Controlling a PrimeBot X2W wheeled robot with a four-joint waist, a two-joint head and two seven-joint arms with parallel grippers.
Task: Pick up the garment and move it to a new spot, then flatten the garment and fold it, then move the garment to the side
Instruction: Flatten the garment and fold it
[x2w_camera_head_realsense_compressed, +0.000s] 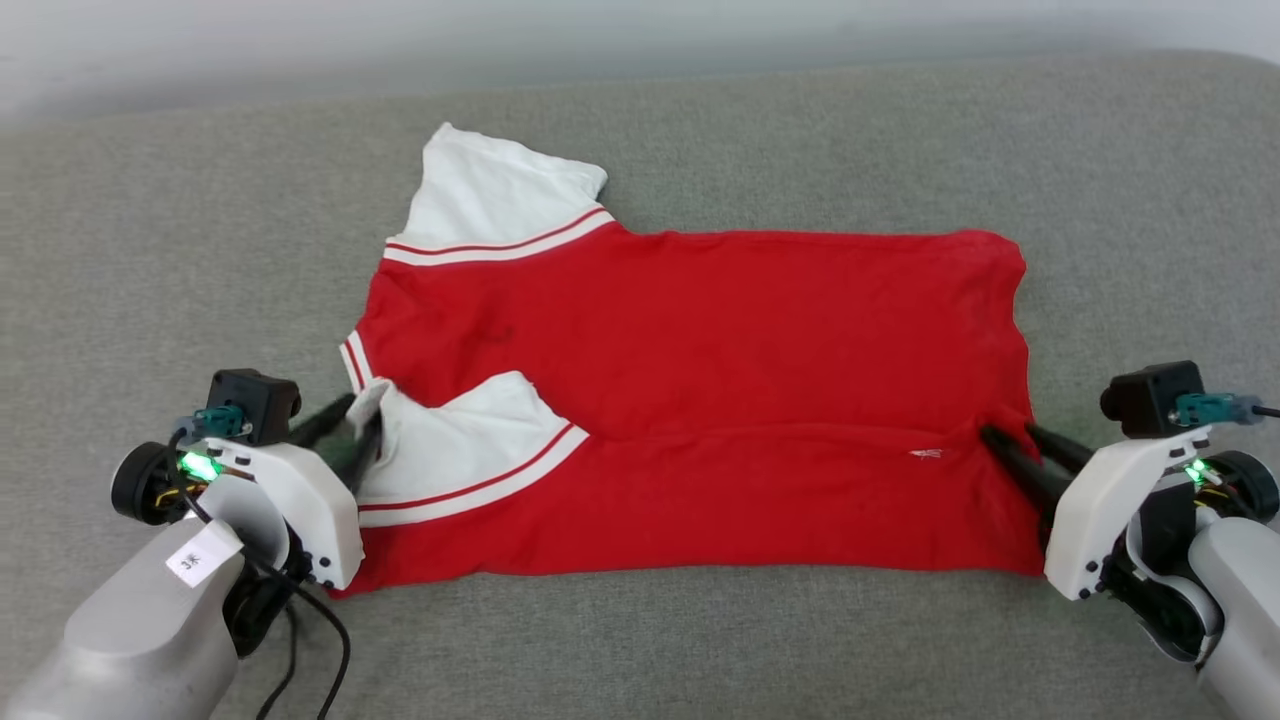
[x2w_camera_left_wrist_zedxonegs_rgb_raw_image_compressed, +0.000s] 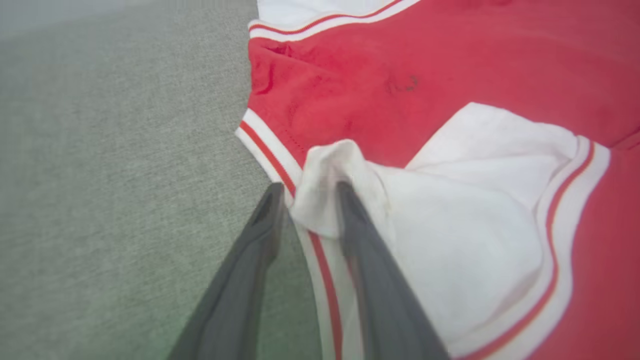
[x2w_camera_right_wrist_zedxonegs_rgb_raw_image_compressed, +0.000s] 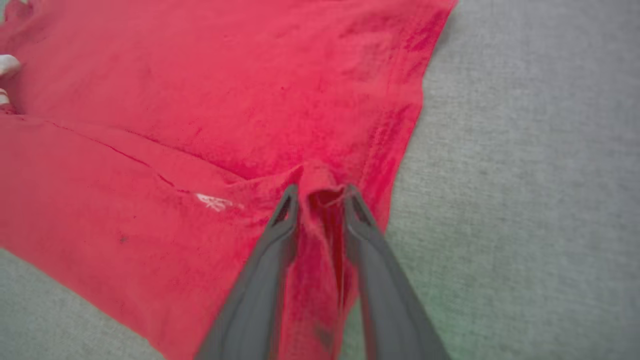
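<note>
The garment (x2w_camera_head_realsense_compressed: 700, 330), a red jersey T-shirt with white sleeves, lies spread on the grey fabric surface (x2w_camera_head_realsense_compressed: 700, 640). Its collar end points to the robot's left, and its near long edge is folded over onto the body. The left pincer (x2w_camera_head_realsense_compressed: 365, 425) is partly open and opening, its fingers around the bunched tip of the near white sleeve (x2w_camera_head_realsense_compressed: 460, 440), just beside the striped collar trim (x2w_camera_head_realsense_compressed: 355, 362). The right pincer (x2w_camera_head_realsense_compressed: 1000, 435) is likewise partly open and opening, letting go of a raised fold of red cloth at the hem end.
</note>
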